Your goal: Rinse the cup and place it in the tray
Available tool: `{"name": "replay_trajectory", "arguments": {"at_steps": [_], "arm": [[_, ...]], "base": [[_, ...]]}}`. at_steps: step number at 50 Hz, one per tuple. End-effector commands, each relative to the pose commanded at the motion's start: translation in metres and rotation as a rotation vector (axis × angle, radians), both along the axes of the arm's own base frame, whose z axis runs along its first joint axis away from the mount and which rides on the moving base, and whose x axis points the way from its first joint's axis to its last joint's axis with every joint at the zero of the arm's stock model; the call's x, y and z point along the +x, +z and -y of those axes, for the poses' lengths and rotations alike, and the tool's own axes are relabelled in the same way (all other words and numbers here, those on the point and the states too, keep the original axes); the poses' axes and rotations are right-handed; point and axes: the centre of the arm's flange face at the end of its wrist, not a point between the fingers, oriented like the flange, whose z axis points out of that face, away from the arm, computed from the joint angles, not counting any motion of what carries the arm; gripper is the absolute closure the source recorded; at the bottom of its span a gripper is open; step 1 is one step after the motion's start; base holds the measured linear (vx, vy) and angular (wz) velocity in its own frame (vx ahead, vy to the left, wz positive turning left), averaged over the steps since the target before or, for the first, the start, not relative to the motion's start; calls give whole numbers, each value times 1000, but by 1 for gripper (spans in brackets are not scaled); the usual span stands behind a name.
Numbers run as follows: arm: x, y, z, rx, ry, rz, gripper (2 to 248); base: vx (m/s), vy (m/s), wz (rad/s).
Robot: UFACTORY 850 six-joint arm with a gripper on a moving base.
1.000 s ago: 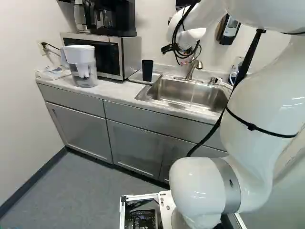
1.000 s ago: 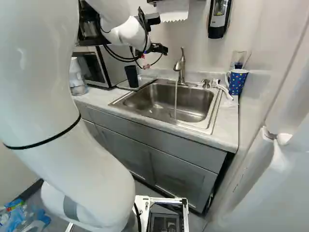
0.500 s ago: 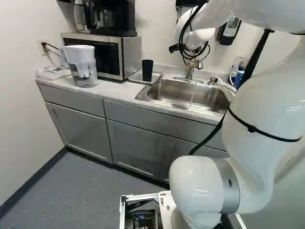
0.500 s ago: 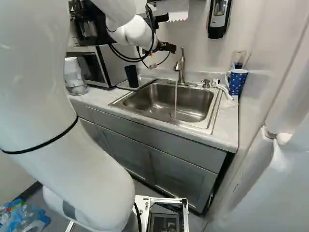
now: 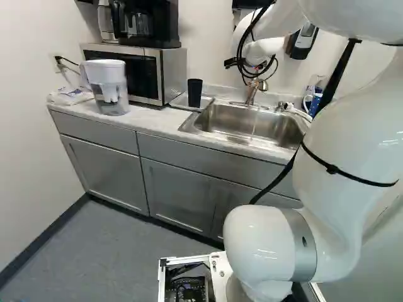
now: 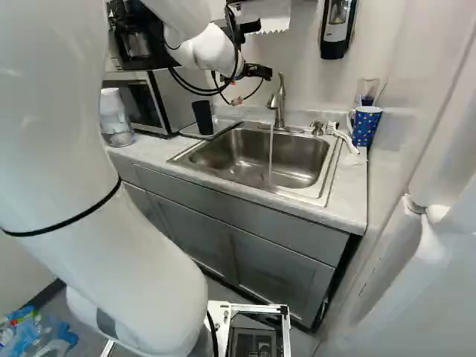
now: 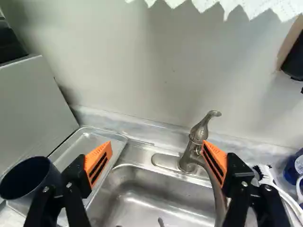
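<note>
The gripper (image 6: 236, 100) hangs above the back of the sink, its tips small and partly hidden by cables. In the wrist view the gripper (image 7: 156, 158) stands wide open, nothing between its orange pads. A dark cup (image 6: 202, 117) stands upright on the tray's near part, left of the sink; beside one finger the cup (image 7: 29, 179) shows its open mouth. The metal tray (image 7: 87, 138) lies between microwave and sink. A stream of water runs from the faucet (image 6: 278, 104) into the sink (image 6: 245, 152); in the wrist view the faucet (image 7: 195, 142) is beyond the other finger.
The microwave (image 5: 173, 75) with a coffee maker (image 5: 145, 24) on top and a water pitcher (image 5: 108, 88) stand left of the tray. Right of the sink are a brush (image 6: 343, 137) and a blue dotted mug (image 6: 365, 126). Paper towels (image 6: 268, 16) and a soap dispenser (image 6: 338, 28) hang on the wall.
Over the last second the arm has swung a little to the right in both base views, carrying the open gripper toward the faucet. It has barely moved in the latest half second. Cup and tray are unmoved.
</note>
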Motion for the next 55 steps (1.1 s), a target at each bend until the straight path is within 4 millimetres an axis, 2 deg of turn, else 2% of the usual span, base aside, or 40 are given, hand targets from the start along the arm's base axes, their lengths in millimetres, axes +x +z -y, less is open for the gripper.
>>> {"name": "replay_trajectory", "arguments": {"at_steps": [19,38,55], "arm": [[34,1,16,-5,-17,23,3],[73,6,22,-23,-15,111,3],[77,8,37,-32,-38,142,3]], "base": [[0,0,0],[0,0,0],[0,0,0]]}}
